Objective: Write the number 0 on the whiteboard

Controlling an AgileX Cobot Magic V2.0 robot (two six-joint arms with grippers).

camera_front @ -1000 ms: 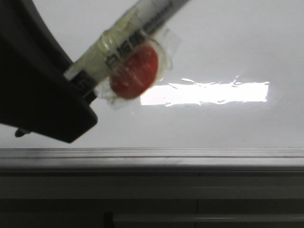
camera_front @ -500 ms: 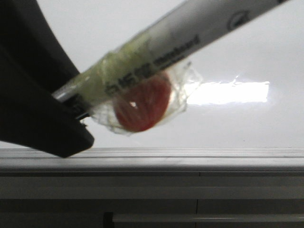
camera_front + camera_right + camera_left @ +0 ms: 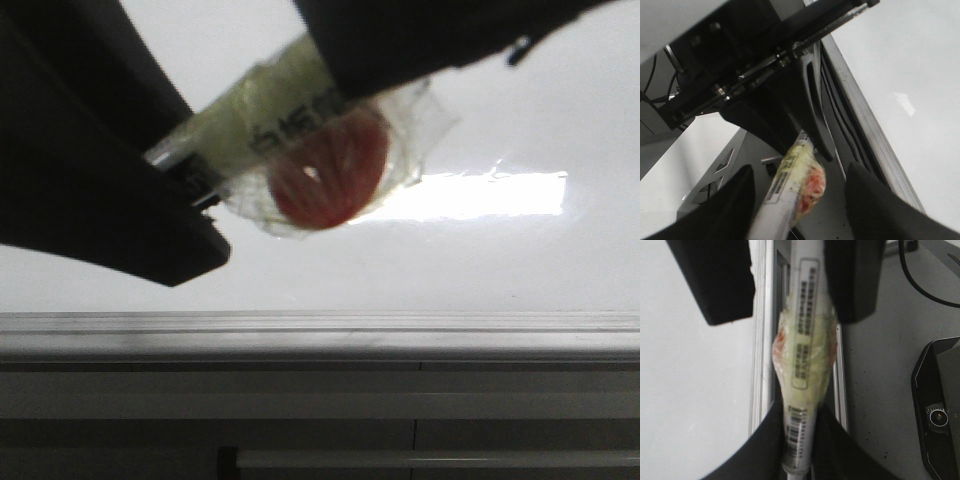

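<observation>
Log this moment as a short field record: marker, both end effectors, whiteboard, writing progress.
marker: white barrel with a clear tape wrap and a red disc under the tape
left end effector: shut on one end of the marker
right end effector: open, fingers straddling the barrel
whiteboard: glossy white, bright rectangular glare, grey edge strip
number 0: no stroke visible in any view
</observation>
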